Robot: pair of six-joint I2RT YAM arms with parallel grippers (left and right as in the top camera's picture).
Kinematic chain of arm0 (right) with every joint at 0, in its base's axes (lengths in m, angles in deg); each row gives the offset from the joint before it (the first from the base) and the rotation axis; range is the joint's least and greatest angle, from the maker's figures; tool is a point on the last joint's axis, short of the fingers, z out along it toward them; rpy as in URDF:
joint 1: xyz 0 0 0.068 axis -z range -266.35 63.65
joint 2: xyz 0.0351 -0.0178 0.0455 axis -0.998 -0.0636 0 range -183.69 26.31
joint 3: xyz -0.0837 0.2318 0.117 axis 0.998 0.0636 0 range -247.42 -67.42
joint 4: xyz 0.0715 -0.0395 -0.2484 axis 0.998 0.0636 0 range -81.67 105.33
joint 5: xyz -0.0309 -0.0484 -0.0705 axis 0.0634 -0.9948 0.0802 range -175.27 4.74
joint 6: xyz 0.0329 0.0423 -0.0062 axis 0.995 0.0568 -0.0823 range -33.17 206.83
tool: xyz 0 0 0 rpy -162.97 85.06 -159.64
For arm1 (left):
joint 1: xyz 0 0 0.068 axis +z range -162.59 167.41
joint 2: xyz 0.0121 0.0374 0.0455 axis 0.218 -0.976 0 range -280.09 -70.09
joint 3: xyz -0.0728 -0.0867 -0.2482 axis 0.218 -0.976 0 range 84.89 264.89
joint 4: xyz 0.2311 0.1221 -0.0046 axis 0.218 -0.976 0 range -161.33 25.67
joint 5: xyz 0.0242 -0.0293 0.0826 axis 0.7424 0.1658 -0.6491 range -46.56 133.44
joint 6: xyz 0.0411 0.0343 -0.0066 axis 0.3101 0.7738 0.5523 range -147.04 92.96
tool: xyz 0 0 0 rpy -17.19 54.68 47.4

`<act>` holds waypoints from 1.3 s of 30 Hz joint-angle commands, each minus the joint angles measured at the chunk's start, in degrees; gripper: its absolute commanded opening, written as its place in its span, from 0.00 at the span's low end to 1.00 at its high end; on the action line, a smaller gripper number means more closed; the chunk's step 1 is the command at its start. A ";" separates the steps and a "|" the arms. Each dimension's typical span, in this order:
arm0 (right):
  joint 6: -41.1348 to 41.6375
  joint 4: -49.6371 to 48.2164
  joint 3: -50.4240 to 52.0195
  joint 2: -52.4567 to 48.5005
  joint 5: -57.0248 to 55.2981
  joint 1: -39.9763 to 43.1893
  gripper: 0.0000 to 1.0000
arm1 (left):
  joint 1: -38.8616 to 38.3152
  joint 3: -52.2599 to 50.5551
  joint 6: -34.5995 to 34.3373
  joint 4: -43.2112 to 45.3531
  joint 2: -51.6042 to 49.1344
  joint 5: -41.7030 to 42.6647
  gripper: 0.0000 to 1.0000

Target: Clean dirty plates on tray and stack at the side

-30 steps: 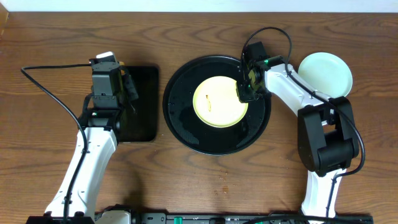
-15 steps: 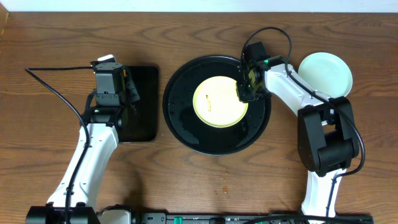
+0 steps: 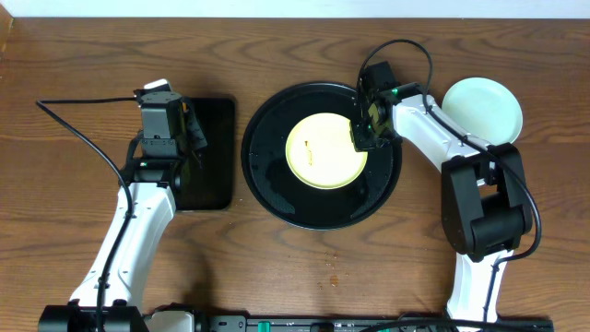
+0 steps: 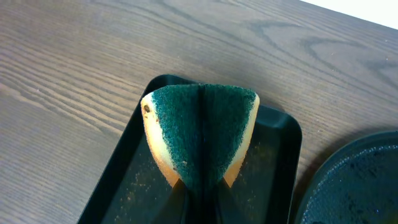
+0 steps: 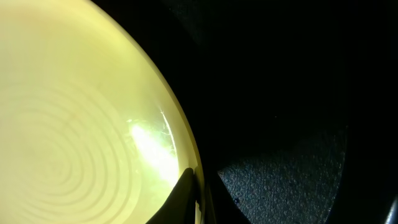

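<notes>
Left gripper (image 4: 199, 208) shifted slightly, clamping sponge (image 4: 199, 137); right gripper (image 5: 194, 202) pinching yellow plate (image 5: 74, 124) rim

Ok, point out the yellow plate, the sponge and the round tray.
yellow plate (image 3: 324, 150), overhead view, its centre.
sponge (image 4: 181, 130), left wrist view, green scouring face.
round tray (image 3: 277, 189), overhead view, bare black floor left of the plate.
</notes>
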 commanded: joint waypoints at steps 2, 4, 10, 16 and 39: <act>0.20 -0.15 0.39 0.92 -0.02 -0.48 0.03 | -0.28 0.46 1.18 1.55 -0.20 0.44 0.07; 0.20 -0.17 0.39 0.92 -0.02 -0.48 0.01 | -0.68 0.46 2.16 2.23 -0.09 4.02 0.07; 0.22 -0.15 0.39 0.92 -0.02 -0.48 0.01 | -2.80 3.21 5.33 0.52 -0.09 9.64 0.07; 0.42 -0.15 0.39 0.92 -0.02 -0.48 0.01 | -7.91 7.74 3.37 -5.62 -0.11 17.16 0.07; 0.42 0.04 0.39 0.92 0.00 -0.59 0.01 | -31.61 7.74 -1.20 3.80 -20.52 18.97 0.07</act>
